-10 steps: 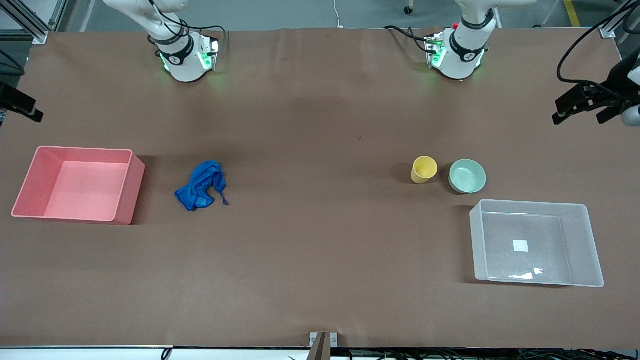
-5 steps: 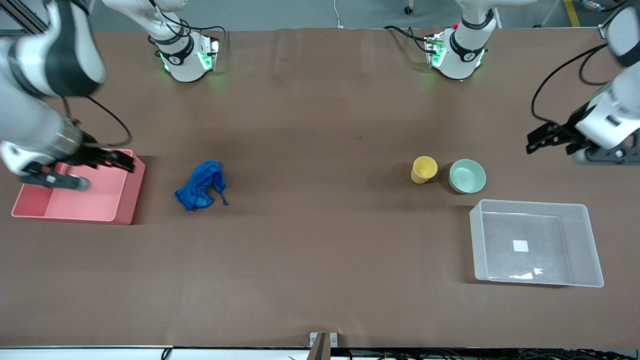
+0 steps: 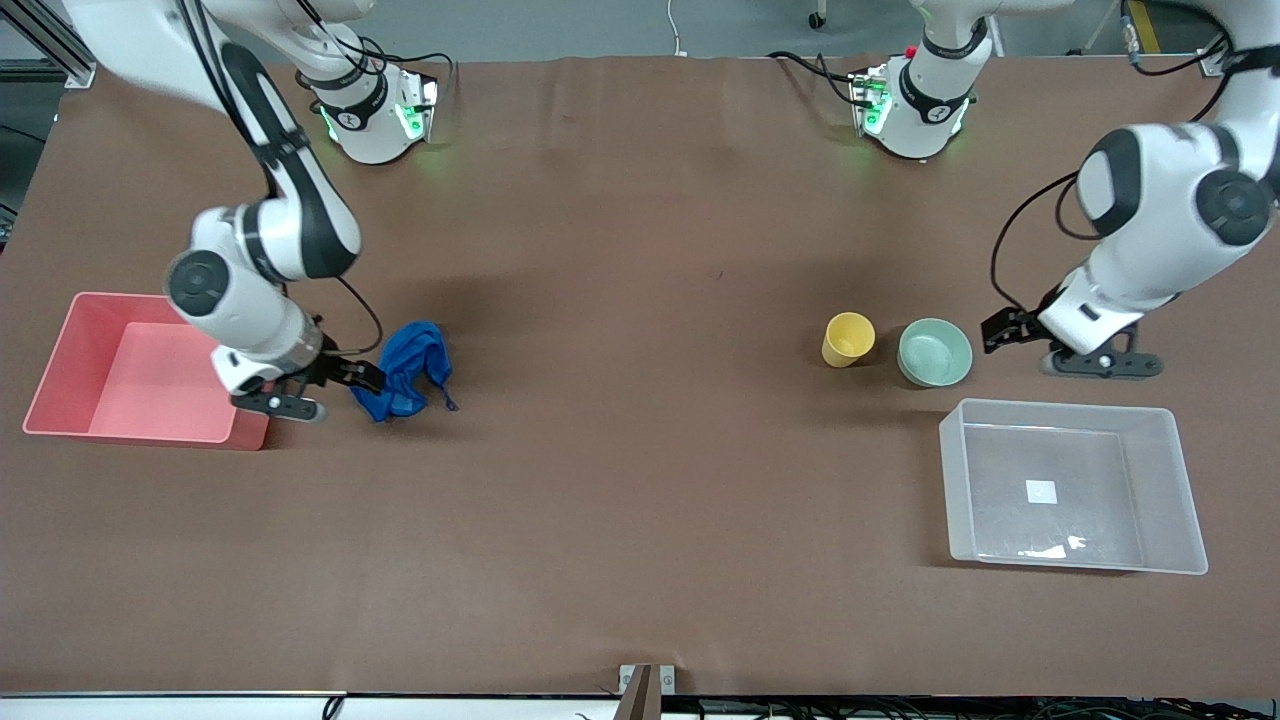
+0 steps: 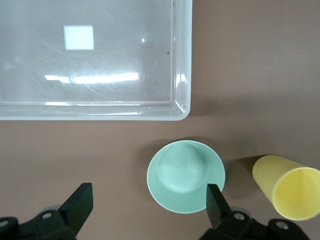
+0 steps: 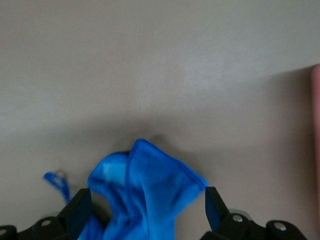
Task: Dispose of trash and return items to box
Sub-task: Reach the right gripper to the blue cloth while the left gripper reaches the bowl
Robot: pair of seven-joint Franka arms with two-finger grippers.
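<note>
right gripper [image 3: 345, 375]: fingers apart, low at the rag's edge nearest the pink bin, mid-left of front frame
rag [image 3: 405, 368]: crumpled between pink bin [image 3: 60, 360] and table centre, long axis tilted, string [image 3: 447, 392] trailing toward frame bottom
left gripper [image 3: 1003, 330]: fingers apart, well above table near bowl, right of frame
bowl [image 3: 935, 352]: beside cup [image 3: 849, 338], both higher in frame than clear box [image 3: 1190, 490]
nearer arm: right for rag, left for bowl and cup
count: 1 rag, 1 cup, 1 bowl, 1 clear box, 1 pink bin

Two bins [image 3: 160, 368] [image 3: 1070, 485] – cup [image 3: 848, 339], bowl [image 3: 934, 352], rag [image 3: 405, 370]
</note>
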